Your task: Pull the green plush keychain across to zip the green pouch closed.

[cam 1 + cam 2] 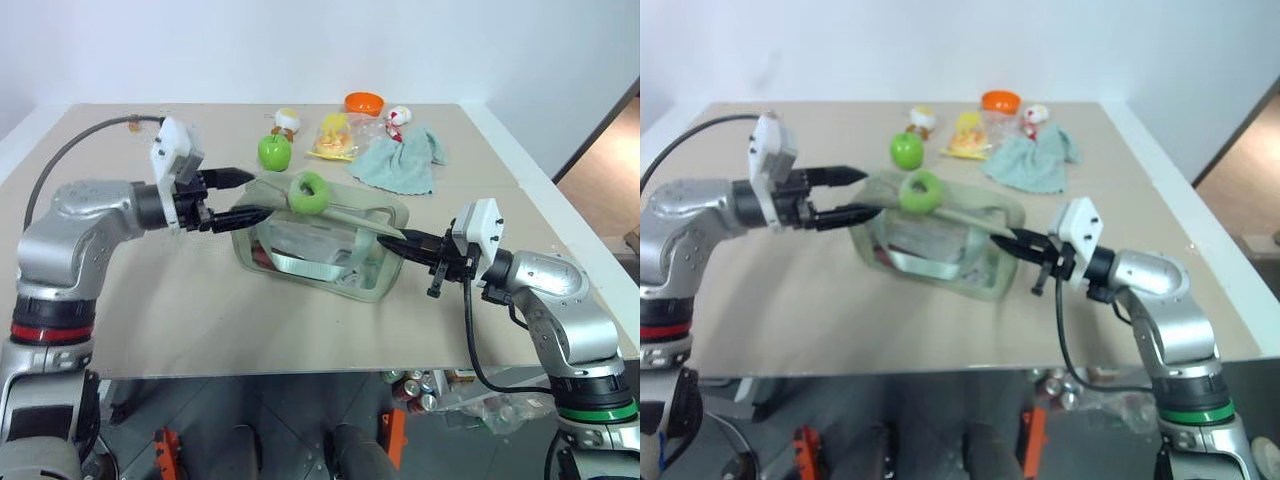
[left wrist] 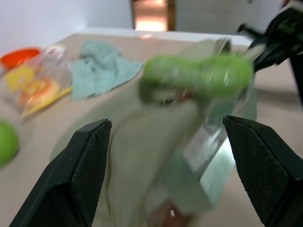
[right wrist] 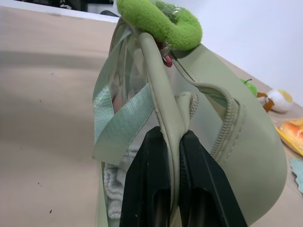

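Two grippers flank the green pouch (image 1: 320,245), which stands near the middle of the table (image 1: 180,300). Your right gripper (image 1: 392,243) is clenched on the pouch's fabric edge at its right end; in the right wrist view the two black fingers (image 3: 151,189) pinch that olive band between them. Your left gripper (image 1: 238,196) stands released at the pouch's left end, jaws wide apart, one finger above and one below the pouch's top edge. The green plush keychain (image 1: 308,193) sits on the top of the pouch, just beyond the left fingertips and apart from them. In the left wrist view the keychain is blurred, so you cannot tell how its ring joins the zipper. Behind the pouch lie a green apple (image 1: 274,152) and a teal cloth (image 1: 402,165), both apart from it. You have bare tabletop in front of the pouch.
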Controlling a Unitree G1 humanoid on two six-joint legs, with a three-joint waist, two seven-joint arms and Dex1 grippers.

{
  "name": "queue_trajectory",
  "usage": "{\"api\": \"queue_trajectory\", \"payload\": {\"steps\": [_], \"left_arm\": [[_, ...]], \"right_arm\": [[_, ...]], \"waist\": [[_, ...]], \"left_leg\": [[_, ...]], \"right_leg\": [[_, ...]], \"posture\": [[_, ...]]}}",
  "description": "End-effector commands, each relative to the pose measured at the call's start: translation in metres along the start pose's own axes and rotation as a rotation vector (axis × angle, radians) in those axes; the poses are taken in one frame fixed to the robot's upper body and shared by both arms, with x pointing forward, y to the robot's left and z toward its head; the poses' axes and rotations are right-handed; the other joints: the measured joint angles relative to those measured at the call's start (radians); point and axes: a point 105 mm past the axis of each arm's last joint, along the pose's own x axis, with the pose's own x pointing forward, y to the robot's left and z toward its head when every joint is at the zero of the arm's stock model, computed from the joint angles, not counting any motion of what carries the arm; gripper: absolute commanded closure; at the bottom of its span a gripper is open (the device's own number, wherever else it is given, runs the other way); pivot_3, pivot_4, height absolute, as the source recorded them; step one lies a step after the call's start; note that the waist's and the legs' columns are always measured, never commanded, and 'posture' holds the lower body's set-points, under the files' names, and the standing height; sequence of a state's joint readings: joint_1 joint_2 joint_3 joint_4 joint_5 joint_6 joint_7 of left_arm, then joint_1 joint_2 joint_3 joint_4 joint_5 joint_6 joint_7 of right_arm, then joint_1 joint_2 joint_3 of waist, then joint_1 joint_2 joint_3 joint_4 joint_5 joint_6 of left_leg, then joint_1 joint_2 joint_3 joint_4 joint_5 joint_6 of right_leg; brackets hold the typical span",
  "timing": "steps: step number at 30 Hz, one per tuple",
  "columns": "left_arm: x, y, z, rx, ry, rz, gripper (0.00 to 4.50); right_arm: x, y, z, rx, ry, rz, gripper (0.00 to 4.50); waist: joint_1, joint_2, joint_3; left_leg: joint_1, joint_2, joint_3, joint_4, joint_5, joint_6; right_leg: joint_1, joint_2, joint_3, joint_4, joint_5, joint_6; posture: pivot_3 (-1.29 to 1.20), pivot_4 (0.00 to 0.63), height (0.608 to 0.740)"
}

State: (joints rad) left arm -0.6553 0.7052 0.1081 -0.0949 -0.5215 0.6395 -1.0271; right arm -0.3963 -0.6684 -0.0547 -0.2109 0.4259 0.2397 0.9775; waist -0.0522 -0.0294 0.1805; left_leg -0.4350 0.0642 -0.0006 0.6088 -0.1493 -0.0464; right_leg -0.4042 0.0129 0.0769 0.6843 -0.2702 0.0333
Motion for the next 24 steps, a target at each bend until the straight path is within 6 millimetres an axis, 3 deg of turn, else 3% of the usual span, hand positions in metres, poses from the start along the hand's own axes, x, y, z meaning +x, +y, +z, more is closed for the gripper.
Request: {"api": "queue_trajectory", "payload": {"steps": [1,6,7,12,17,21,24], "left_arm": [[-0.008,-0.001,0.005,0.028,-0.061,0.081,0.59],[-0.003,-0.001,-0.007,-0.025,-0.105,0.126,0.59],[-0.002,0.000,-0.008,-0.035,-0.121,0.134,1.11],[0.001,0.002,-0.015,-0.052,-0.131,0.153,2.76],[0.007,-0.008,-0.013,-0.067,-0.144,0.113,4.37],[0.013,-0.013,-0.014,-0.078,-0.147,0.088,4.50],[0.016,-0.017,-0.012,-0.083,-0.151,0.070,4.50]], "right_arm": [[0.003,0.002,0.007,-0.026,-0.018,0.025,4.50],[0.001,0.001,0.007,-0.030,-0.011,0.030,4.50],[0.001,0.000,0.008,-0.032,-0.011,0.030,4.50],[0.000,-0.001,0.016,0.036,-0.024,0.028,4.50],[0.001,-0.004,0.036,0.015,-0.059,0.032,2.74],[0.016,-0.003,0.072,-0.093,-0.139,0.046,1.34],[0.029,0.004,0.084,-0.131,-0.153,0.082,0.27]], "waist": [[0.001,0.000,0.000],[0.003,0.000,0.000],[0.003,0.000,0.000],[0.003,0.000,0.000],[0.005,0.000,0.000],[0.005,0.000,0.000],[0.006,0.000,0.000]], "left_leg": [[0.000,0.000,0.000,0.000,0.000,0.000],[0.001,0.000,0.000,0.000,0.001,0.001],[0.001,0.000,0.000,0.000,0.001,0.001],[0.002,0.000,0.001,0.000,0.001,0.001],[0.001,0.000,0.001,0.000,0.001,0.001],[0.000,-0.001,0.001,0.000,0.001,0.001],[0.000,0.000,0.000,0.000,0.001,0.001]], "right_leg": [[0.000,0.000,0.000,0.000,0.000,0.000],[0.000,0.000,0.000,0.000,0.001,-0.001],[0.000,0.000,0.000,0.000,0.002,0.000],[0.001,0.000,0.001,0.000,0.002,-0.001],[0.001,0.000,0.001,0.000,0.002,0.000],[0.000,-0.001,0.001,0.000,0.002,0.000],[0.000,0.000,0.000,0.000,0.001,0.000]], "posture": [[0.00,0.150,0.740],[0.00,0.150,0.740],[0.00,0.150,0.740],[0.00,0.150,0.740],[0.00,0.150,0.740],[0.00,0.150,0.740],[0.00,0.150,0.740]]}}
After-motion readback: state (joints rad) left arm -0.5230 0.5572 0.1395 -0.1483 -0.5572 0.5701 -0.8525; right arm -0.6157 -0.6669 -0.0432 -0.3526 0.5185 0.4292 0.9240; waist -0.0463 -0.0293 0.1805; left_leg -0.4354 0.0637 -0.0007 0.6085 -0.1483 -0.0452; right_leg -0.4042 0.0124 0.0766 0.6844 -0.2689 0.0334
